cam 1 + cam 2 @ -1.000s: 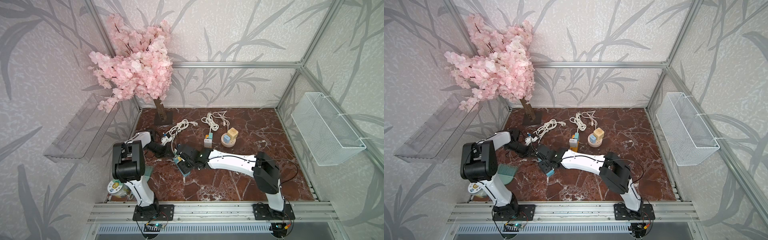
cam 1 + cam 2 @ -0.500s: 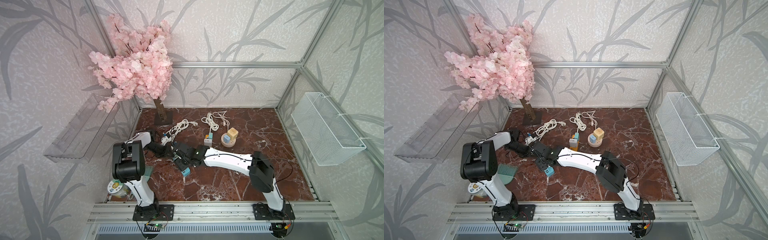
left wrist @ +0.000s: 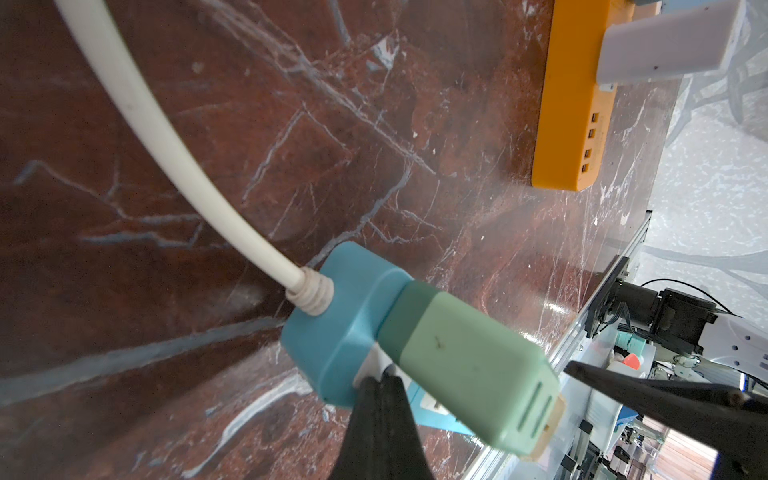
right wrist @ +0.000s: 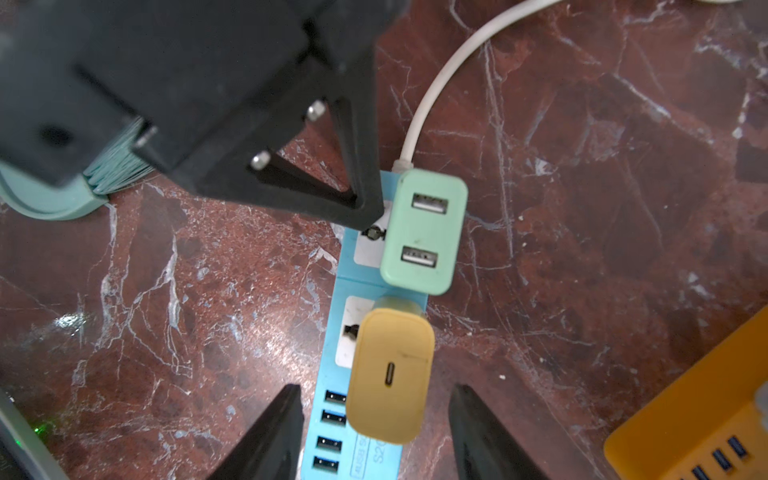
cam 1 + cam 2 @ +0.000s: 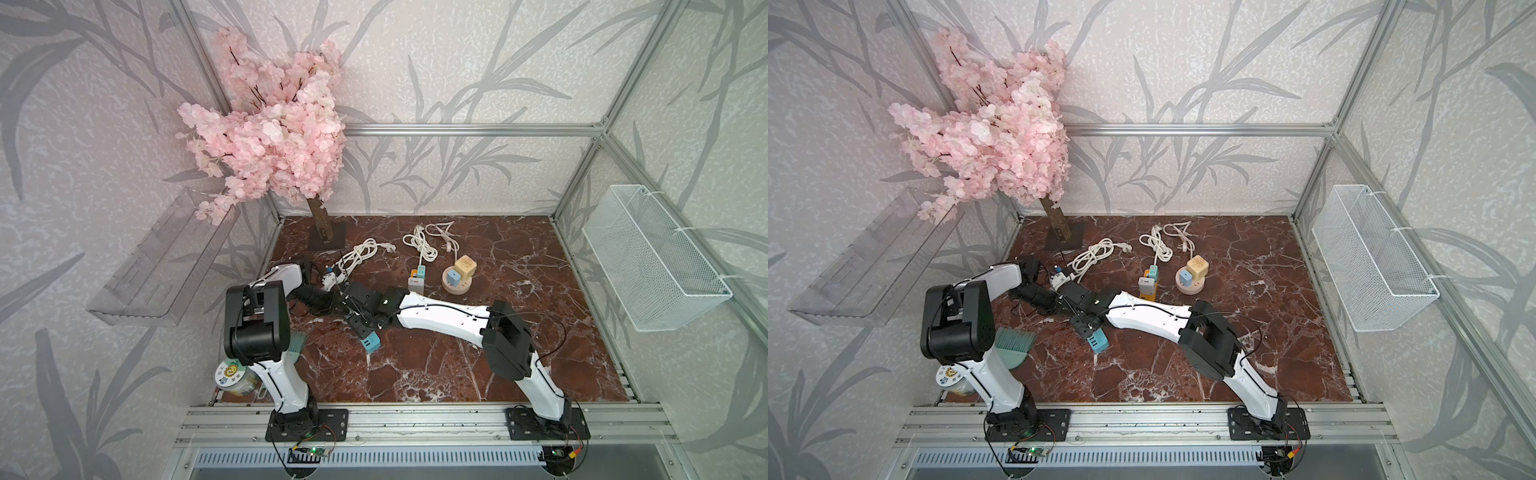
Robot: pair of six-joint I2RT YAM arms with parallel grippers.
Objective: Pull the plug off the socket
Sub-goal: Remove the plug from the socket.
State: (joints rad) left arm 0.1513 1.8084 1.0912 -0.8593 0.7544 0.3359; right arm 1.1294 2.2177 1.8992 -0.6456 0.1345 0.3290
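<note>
Over the last second the right arm has stretched further across toward the left arm in both top views, and the right claw has come in over the blue power strip. Wrist view: its jaws are spread, one on each side of the yellow plug, with a gap showing on both sides and no contact yet. The plug looks seated in the strip's socket, and the strip lies flat on the table. The left claw hasn't shifted. It is pressed together, tip down on the strip's face just beside the green charger, likely as a hold-down.

Meaning: approach done, grasp not. Next the right claw has to squeeze the plug body, then pull straight off while the left pins the strip. Risk: the strip lifts with the plug.
</note>
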